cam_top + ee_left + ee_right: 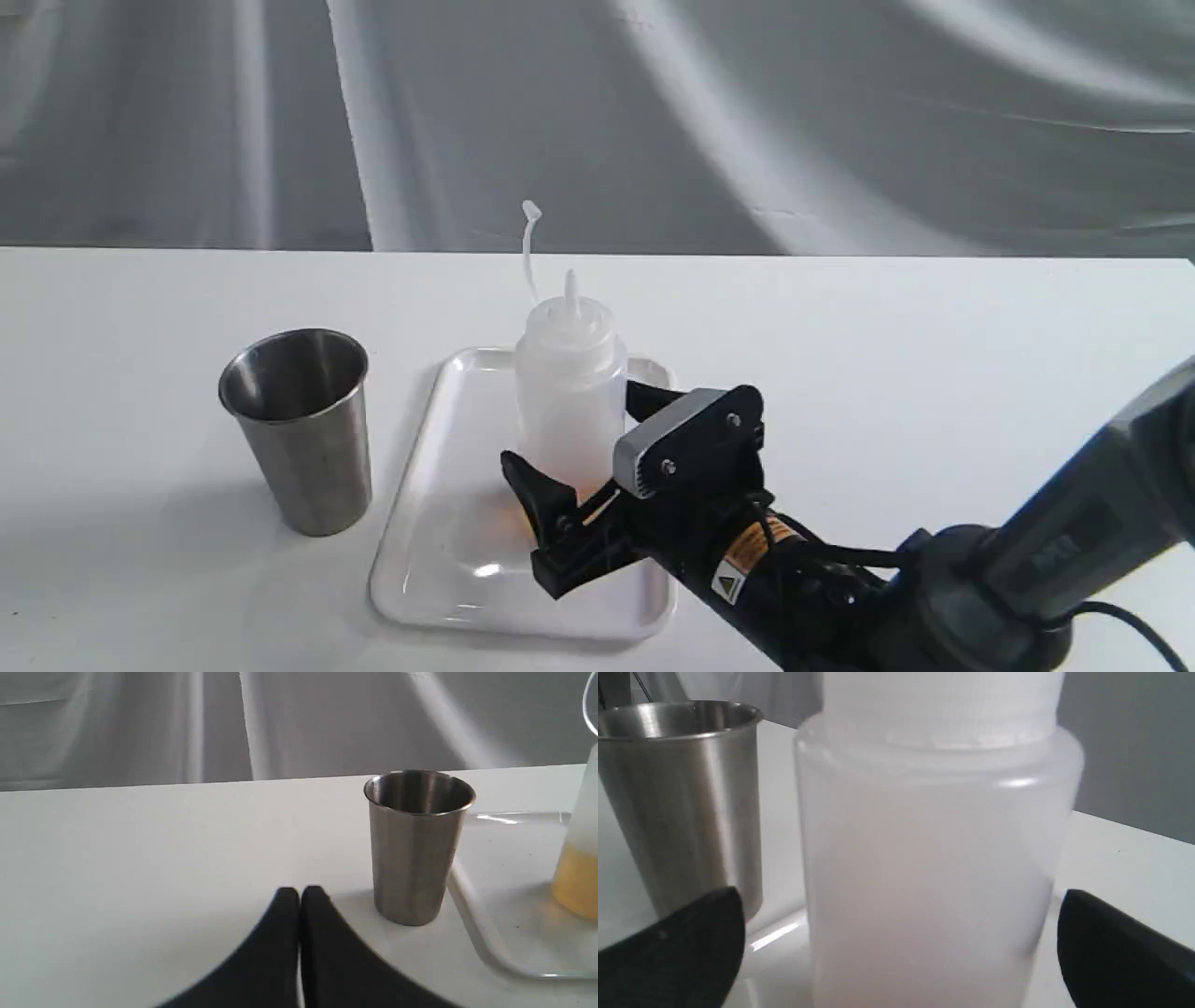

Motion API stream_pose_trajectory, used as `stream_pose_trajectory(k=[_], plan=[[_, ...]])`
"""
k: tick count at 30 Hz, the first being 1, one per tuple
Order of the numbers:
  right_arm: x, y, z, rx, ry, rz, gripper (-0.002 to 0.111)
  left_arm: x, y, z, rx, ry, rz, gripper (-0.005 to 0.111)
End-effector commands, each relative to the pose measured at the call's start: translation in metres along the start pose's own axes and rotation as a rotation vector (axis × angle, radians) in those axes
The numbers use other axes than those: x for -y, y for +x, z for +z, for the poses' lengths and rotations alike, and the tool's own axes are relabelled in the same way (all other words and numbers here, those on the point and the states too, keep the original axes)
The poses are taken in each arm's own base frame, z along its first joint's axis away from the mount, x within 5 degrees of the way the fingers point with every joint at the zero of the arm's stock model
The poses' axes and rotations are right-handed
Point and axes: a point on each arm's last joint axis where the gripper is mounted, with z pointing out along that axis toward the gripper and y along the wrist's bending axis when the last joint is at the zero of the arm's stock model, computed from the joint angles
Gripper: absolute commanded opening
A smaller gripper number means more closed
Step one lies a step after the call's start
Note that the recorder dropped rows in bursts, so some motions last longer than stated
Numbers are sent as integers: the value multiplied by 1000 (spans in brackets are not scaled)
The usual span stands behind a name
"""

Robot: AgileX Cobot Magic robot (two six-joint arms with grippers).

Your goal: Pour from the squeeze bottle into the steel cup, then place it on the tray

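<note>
The squeeze bottle (569, 392) stands upright on the white tray (448, 560), a little amber liquid at its base and its cap strap sticking up. My right gripper (571, 425) is open, one finger on each side of the bottle's lower body (929, 858); a gap shows at one finger, while the other is close to the wall. Left of the tray stands the steel cup (299, 429), upright on the table. In the left wrist view my left gripper (299, 891) is shut on nothing, well above the table a short way from the cup (416, 849).
A white tabletop carries everything, backed by a grey draped curtain. The right arm reaches in from the lower right over the tray's near right corner. The left arm is outside the exterior view. The tray's rim (486, 933) lies right beside the cup's base.
</note>
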Motion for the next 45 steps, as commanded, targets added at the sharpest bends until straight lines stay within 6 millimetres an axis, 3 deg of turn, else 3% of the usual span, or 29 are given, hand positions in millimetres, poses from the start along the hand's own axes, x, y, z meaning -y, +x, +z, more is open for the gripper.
stream_pose_trajectory(k=[1, 11, 14, 17, 24, 25, 30, 37, 45], plan=[[-2, -12, -16, 11, -13, -10, 89, 0, 1, 0, 6, -2, -4, 0], [-9, -31, -74, -24, -53, -25, 89, 0, 1, 0, 6, -1, -6, 0], [-10, -39, -92, -20, -53, -26, 82, 0, 1, 0, 6, -1, -6, 0], [-12, -51, -112, 6, -58, -30, 62, 0, 1, 0, 6, -1, -6, 0], [-22, -89, -157, 152, -139, -77, 2, 0, 1, 0, 6, -2, -4, 0], [-23, -94, -161, 172, -154, -80, 0, 0, 1, 0, 6, -2, -4, 0], [-25, -116, -186, 98, -162, -50, 0, 0, 1, 0, 6, -2, -4, 0], [-16, -130, -228, -53, -46, -110, 0, 0, 1, 0, 6, -1, -6, 0], [-9, -144, -282, -20, 65, -63, 0, 0, 1, 0, 6, -1, -6, 0]])
